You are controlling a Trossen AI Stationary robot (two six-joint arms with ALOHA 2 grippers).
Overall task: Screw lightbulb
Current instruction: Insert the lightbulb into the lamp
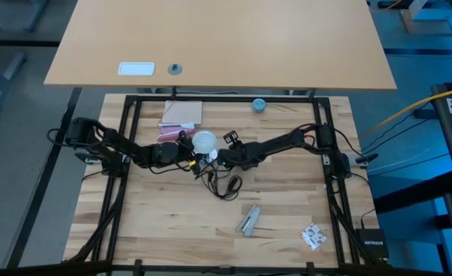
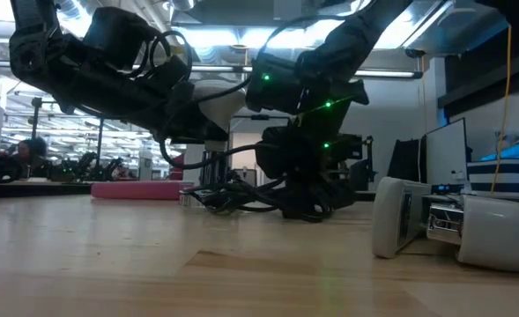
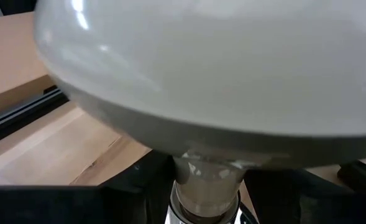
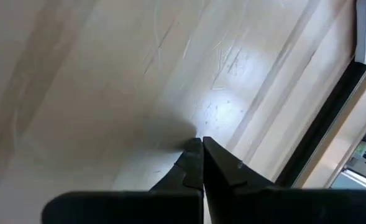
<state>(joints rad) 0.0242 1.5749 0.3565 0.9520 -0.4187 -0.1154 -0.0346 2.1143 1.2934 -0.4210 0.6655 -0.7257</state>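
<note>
Stapler on tabletop front, left gripper (image 1: 189, 153) clamping lightbulb (image 1: 203, 141)

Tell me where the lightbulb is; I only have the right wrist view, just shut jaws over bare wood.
Observer: The lightbulb sits near the middle of the table, right beside your right gripper, toward the left arm.
Operator: Is the left arm holding it?
Observer: It seems so: the left gripper has its jaws either side of the bulb's neck.
Operator: Anything loose nearby?
Observer: A black cable lies coiled on the wood just in front of both grippers.
</note>
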